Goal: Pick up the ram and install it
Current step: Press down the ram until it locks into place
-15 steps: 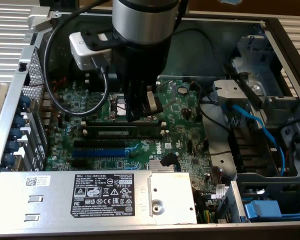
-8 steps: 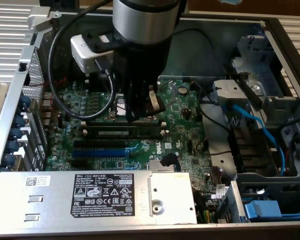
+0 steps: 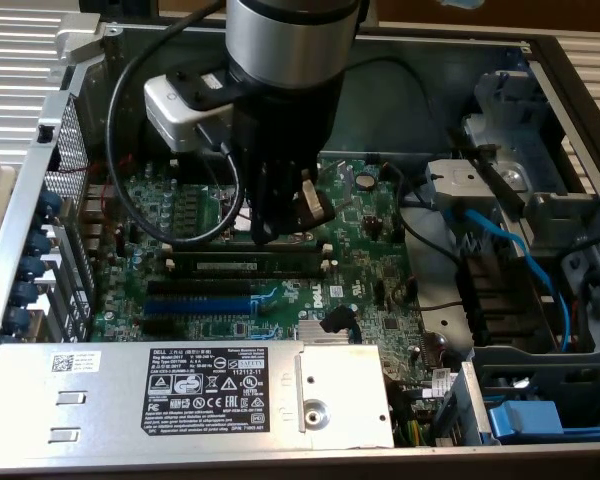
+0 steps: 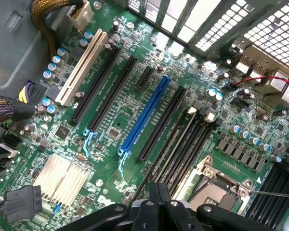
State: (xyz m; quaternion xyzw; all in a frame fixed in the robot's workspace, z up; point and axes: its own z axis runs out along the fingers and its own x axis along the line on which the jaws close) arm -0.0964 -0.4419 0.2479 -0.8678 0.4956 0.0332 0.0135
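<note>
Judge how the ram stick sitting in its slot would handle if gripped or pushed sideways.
The ram is a long, thin, flat board, so likely stiff and light. Standing on edge in the memory slot, a sideways push would probably stress it rather than slide it. Its exposed chips suggest it is fragile.

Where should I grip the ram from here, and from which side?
Take the ram by its upper long edge, near the middle, coming straight down from above with the jaws across its thin faces. It appears to stand on edge between white end clips, so its ends and lower edge are blocked and only the top edge is free.
</note>
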